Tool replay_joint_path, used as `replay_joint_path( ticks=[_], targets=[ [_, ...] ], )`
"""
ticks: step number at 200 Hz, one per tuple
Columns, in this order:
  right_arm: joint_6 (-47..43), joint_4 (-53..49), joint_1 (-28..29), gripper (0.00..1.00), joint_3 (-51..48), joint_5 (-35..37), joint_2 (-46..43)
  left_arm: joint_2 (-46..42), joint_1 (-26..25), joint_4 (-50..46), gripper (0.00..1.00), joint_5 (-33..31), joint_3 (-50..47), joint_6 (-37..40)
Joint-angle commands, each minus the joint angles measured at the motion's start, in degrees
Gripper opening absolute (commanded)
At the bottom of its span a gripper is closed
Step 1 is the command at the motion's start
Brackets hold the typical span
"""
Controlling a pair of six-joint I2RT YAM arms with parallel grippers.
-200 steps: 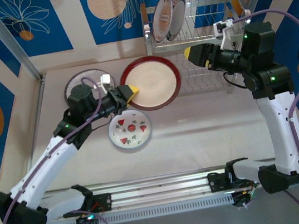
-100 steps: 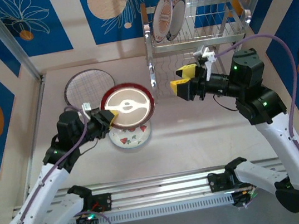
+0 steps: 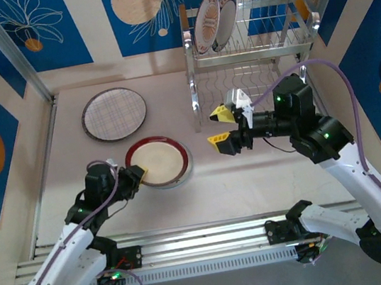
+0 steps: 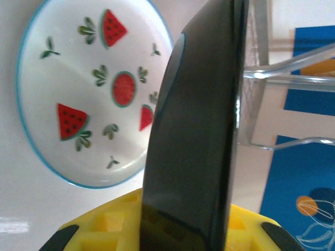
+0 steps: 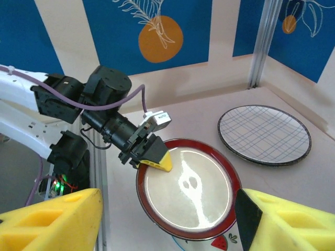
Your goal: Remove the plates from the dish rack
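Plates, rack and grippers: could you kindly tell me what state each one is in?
red-rimmed plate, held by its rim over the watermelon plate
watermelon plate, flat on the table, partly covered
plaid plate, flat on the table
dish rack, two plates upright in upper tier
left gripper, shut on the red-rimmed plate
right gripper, open, empty

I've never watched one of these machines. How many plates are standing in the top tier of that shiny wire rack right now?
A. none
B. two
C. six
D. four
B: a red-banded plate and a dark-rimmed white plate stand on edge, side by side, at the left end of the dish rack's upper tier, and its other slots look bare.
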Motion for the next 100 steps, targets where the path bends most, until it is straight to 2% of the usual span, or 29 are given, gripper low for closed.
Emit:
replay_joint_path(
  ticks=[1,100],
  targets=[
    [-3.4,-1.73,1.1,0.68,-0.11,0.16,0.6,-0.32,0.62,11.93,0.0,-1.47,-0.85,-0.35],
    [-1.85,-1.22,2.36,0.68,-1.46,2.04,0.92,10.26,0.62,22.92,0.0,-1.91,-4.42,0.4]
  ],
)
